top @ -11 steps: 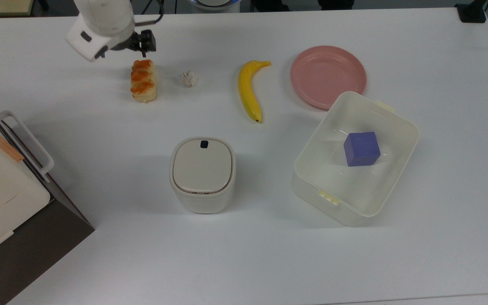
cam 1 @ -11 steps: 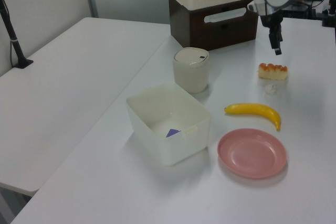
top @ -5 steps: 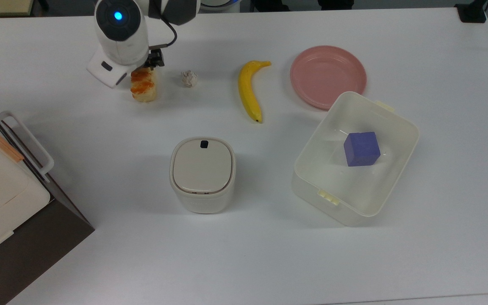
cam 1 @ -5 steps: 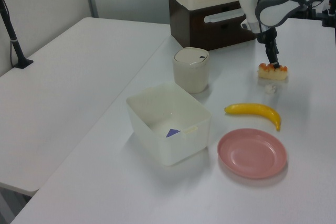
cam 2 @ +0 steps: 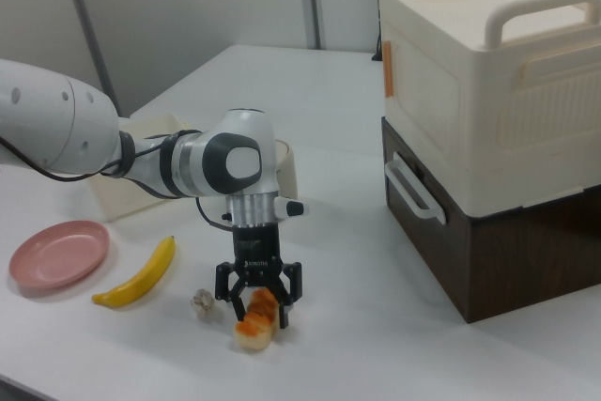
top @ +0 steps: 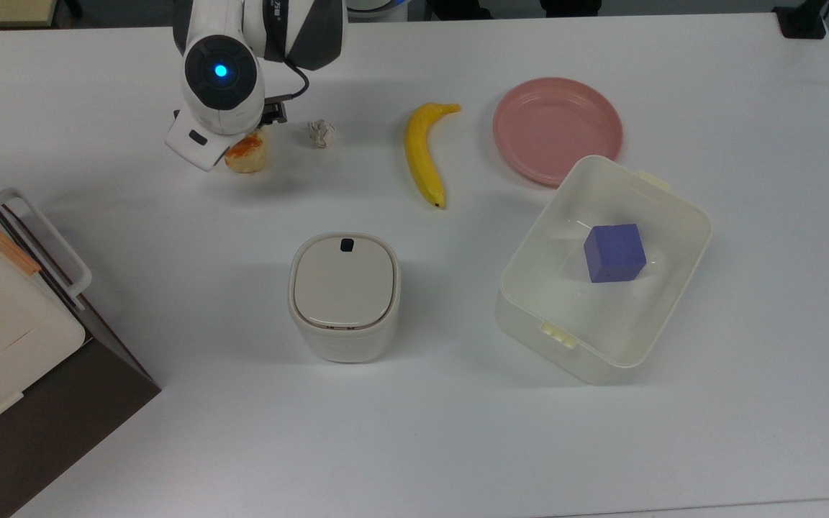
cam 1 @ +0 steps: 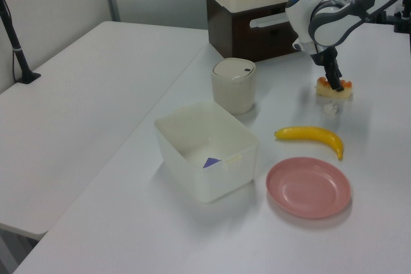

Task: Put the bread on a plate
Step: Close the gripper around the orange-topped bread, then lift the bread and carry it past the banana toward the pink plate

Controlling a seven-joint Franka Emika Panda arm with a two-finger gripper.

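Matt white surface [top: 458,446], smooth, faintly reflective. Glazed orange-brown patches on a pale, soft-looking bread [cam 2: 255,324] with a toasted golden end [top: 245,158]. Smooth salmon-pink plate [top: 557,129], satin, plastic-looking. Waxy yellow banana [top: 423,155]. Crumpled white paper ball [top: 322,133]. Translucent cream plastic tub [top: 551,316] with a matt purple block [top: 614,252] inside. Cream plastic bin [top: 343,296] with a smooth lid. Glossy white and grey plastic shell on the robot arm [cam 2: 211,164]; black matt end effector [cam 2: 259,305]. Cream ribbed plastic box [cam 2: 488,82] on a dark brown base [cam 2: 507,251]

Gripper [cam 2: 259,308] pointing down — fingers spread, low.
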